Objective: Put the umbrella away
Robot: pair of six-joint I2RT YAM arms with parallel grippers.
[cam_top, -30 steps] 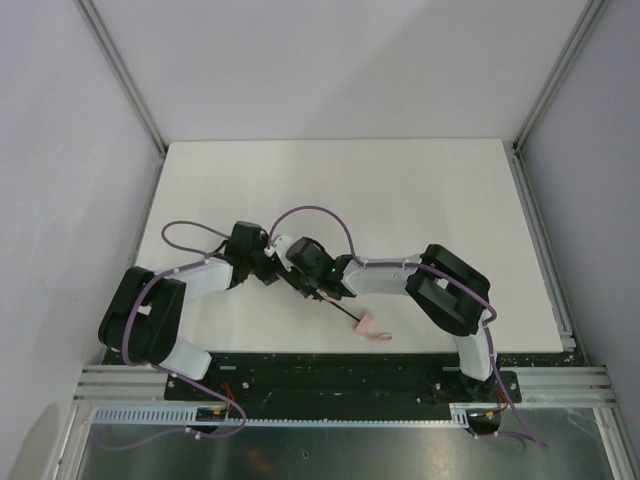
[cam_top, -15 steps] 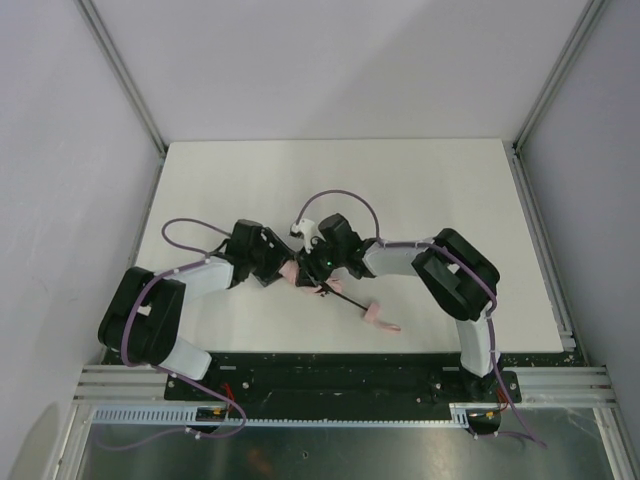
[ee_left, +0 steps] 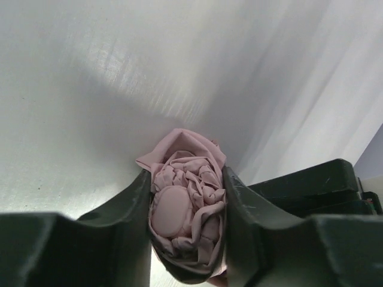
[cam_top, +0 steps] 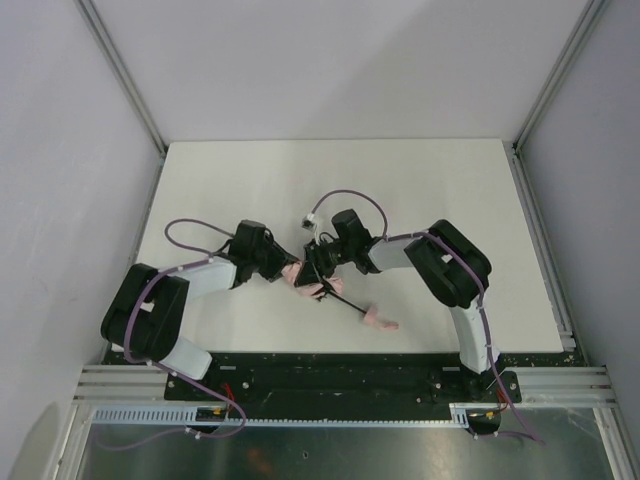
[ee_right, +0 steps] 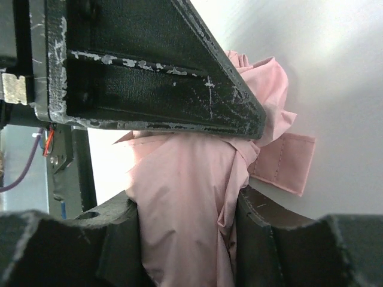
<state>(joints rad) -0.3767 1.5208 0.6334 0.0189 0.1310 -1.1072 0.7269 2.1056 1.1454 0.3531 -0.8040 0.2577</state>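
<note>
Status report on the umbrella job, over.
Left gripper shut on umbrella fabric. Right gripper shut on it too. Shaft and handle stick out toward near table edge. No obstacle visible.

The white table (cam_top: 420, 190) is stretching across the middle of the top view. All the action is sitting in its lower centre. The pink umbrella (cam_top: 303, 277) is bunching up just left of centre, though from above it isn't showing whether that bundle is touching the surface. Its thin black shaft (cam_top: 345, 303) is slanting down to the right, and the small pink handle (cam_top: 376, 319) is resting on the tabletop near the bottom edge.
</note>
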